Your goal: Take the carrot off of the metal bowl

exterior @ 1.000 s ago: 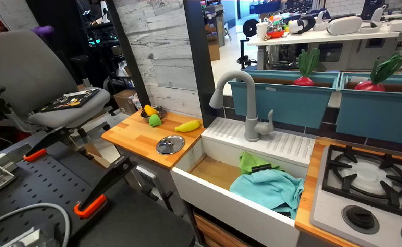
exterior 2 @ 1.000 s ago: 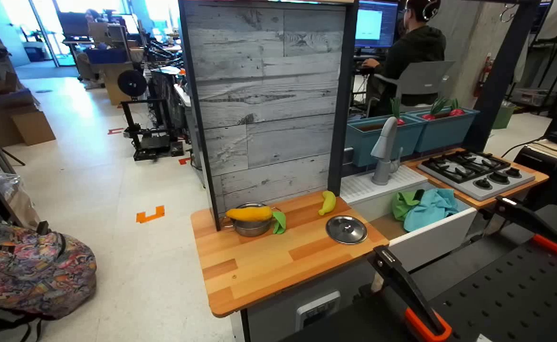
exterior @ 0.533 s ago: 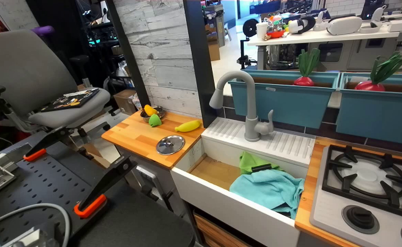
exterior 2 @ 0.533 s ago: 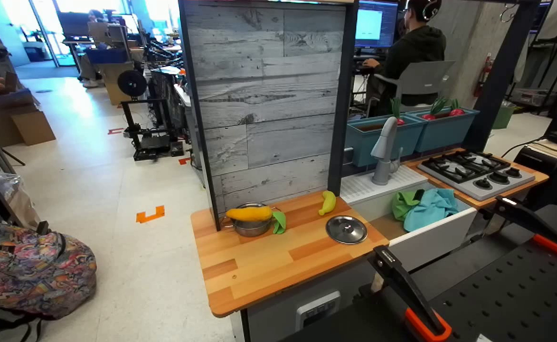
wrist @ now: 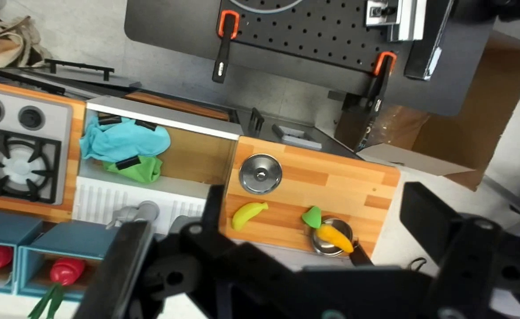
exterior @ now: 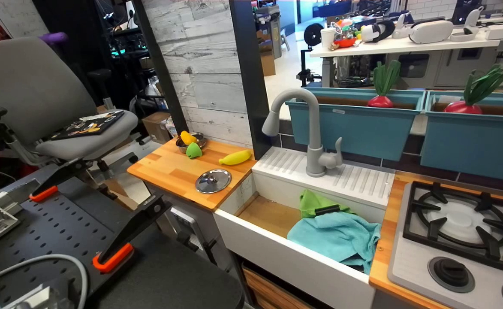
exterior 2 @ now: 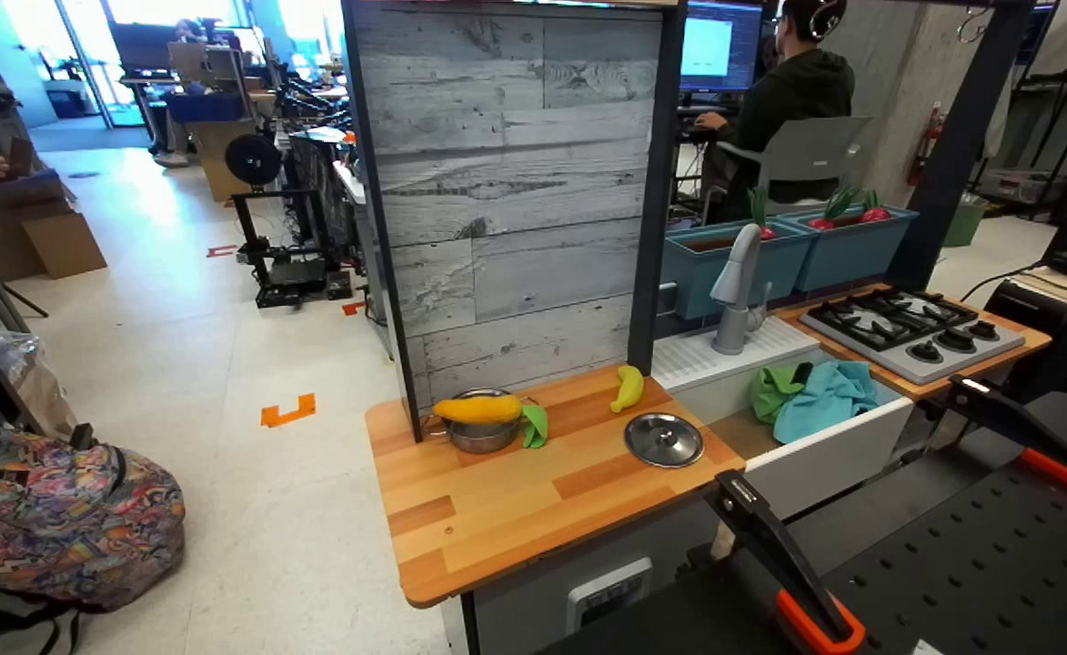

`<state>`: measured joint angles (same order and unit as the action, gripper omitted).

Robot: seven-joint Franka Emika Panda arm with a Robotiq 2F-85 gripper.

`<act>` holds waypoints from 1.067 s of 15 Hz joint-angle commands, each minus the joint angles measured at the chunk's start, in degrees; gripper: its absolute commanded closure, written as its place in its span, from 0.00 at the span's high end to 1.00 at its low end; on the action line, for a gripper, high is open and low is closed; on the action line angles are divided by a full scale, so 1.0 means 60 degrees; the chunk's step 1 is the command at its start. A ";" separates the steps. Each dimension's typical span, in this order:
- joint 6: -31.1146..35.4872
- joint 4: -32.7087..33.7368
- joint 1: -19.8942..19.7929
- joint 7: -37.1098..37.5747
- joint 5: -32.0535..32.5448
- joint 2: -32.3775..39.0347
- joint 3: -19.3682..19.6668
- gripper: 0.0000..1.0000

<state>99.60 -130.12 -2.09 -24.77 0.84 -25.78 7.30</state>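
Note:
The carrot, orange-yellow body (exterior 2: pixel 478 409) with a green leafy end (exterior 2: pixel 535 426), lies across the top of the metal bowl (exterior 2: pixel 481 440). Its leafy end hangs over the bowl's rim. In an exterior view the carrot (exterior: pixel 188 138) and the bowl (exterior: pixel 183 148) stand at the counter's back corner. In the wrist view the carrot (wrist: pixel 334 237) and the shiny bowl (wrist: pixel 343 227) are seen from above. My gripper (wrist: pixel 314 193) is wide open and empty, with its fingers to either side of the wooden counter, well above it. It shows in neither exterior view.
A yellow banana (exterior 2: pixel 628 389) and a round metal lid (exterior 2: pixel 664 440) lie on the wooden counter (exterior 2: pixel 515 500). A panel wall (exterior 2: pixel 515 200) stands behind the bowl. The sink (exterior: pixel 294 262) holds towels, and a grey faucet (exterior: pixel 314 128) rises behind it.

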 commanded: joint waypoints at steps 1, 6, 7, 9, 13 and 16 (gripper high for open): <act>0.0067 -0.1357 0.0062 -0.0546 0.0077 -0.1002 0.0300 1.00; -0.0002 -0.1231 0.0098 -0.0318 0.0053 -0.0773 0.0312 1.00; -0.0002 -0.1239 0.0098 -0.0318 0.0054 -0.0789 0.0313 1.00; -0.0001 -0.1243 0.0098 -0.0319 0.0054 -0.0789 0.0312 1.00; -0.0001 -0.1245 0.0099 -0.0323 0.0054 -0.0789 0.0313 1.00; -0.0001 -0.1246 0.0099 -0.0324 0.0054 -0.0789 0.0313 1.00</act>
<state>99.70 -137.69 -2.10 -26.97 0.93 -30.49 8.68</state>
